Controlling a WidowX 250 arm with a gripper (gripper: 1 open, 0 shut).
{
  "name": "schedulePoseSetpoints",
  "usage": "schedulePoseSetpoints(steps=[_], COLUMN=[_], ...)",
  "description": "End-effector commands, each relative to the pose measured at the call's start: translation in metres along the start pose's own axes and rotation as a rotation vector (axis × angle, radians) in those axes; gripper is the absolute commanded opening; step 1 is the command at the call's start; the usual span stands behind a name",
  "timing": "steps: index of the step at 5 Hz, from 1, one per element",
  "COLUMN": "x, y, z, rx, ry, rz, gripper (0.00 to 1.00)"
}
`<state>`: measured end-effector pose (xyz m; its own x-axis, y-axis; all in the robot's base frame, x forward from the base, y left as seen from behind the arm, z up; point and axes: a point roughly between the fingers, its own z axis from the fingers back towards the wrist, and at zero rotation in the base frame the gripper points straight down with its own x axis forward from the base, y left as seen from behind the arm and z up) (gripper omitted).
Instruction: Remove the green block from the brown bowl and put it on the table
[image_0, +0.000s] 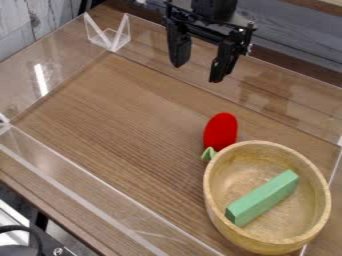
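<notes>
A slim mint-green block (263, 198) lies slanted inside the brown bowl (225, 214), a big round tan bowl at the front right of the table (120, 120). My gripper (198, 61) hangs at the back of the table, well above and behind the bowl, pointing down. Its two black fingers (177, 48) stand apart with nothing between them. The gripper is open and touches nothing.
A red strawberry-like toy (219, 129) with a green stem lies on the wood just behind the bowl's rim. Low clear acrylic walls (54, 70) run around the table's edges, with a clear bracket (107, 35) at the back left corner.
</notes>
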<state>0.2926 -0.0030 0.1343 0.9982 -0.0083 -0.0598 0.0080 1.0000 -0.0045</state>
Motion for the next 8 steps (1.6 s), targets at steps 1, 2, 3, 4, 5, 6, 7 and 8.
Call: schedulePoseSetpoints(steps=[1,2,3,4,5,6,7,8], x=[-0.010,-0.030,-0.045,-0.055,-0.062,-0.068,-0.074,-0.077], y=[-0.012,-0.031,-0.053,-0.076,-0.093,-0.107,-0.116,-0.115], z=[-0.008,-0.021,-0.030,-0.035,-0.042,-0.047,-0.054,-0.059], rx=[-0.002,-0.005,-0.008,-0.014,-0.016,-0.018,-0.023,-0.025], ry=[0.023,0.048,0.049,0.048,0.052,0.052,0.051,0.039], rz=[-0.039,-0.122,-0.223,-0.288,-0.340,-0.374,-0.404,-0.412], gripper=[1.00,1.00,1.00,1.00,1.00,1.00,1.00,1.00])
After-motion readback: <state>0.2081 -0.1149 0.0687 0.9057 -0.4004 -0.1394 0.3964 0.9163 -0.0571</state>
